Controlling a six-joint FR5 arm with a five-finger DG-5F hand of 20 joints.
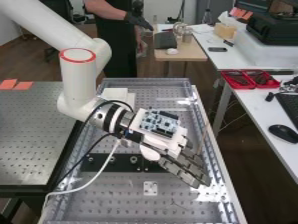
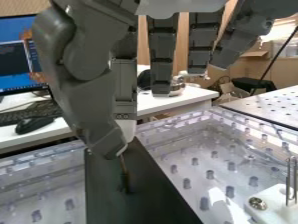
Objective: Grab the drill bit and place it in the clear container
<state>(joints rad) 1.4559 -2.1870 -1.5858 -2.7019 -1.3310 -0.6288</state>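
Observation:
In the high view the hand (image 1: 188, 167) reaches over the perforated bench, its dark grey fingers straight, slanting down toward the right edge. In the wrist view the hand (image 2: 161, 62) has straight fingers and a thumb that hangs low over a black bar (image 2: 149, 195). A thin brownish drill bit (image 2: 124, 166) stands upright at the thumb's tip, its lower end at a dark spot on the bar; its top is hidden there. The black bar (image 1: 101, 162) lies beside the hand. A clear, low-walled tray (image 1: 86, 200) spans the bench top.
A white plate (image 1: 151, 188) lies below the black bar. In the wrist view a white block (image 2: 271, 202) bears upright metal pins. Red bins (image 1: 250, 79) and a mouse (image 1: 283, 133) are on the right-hand table. A perforated metal table (image 1: 33, 135) adjoins at the left.

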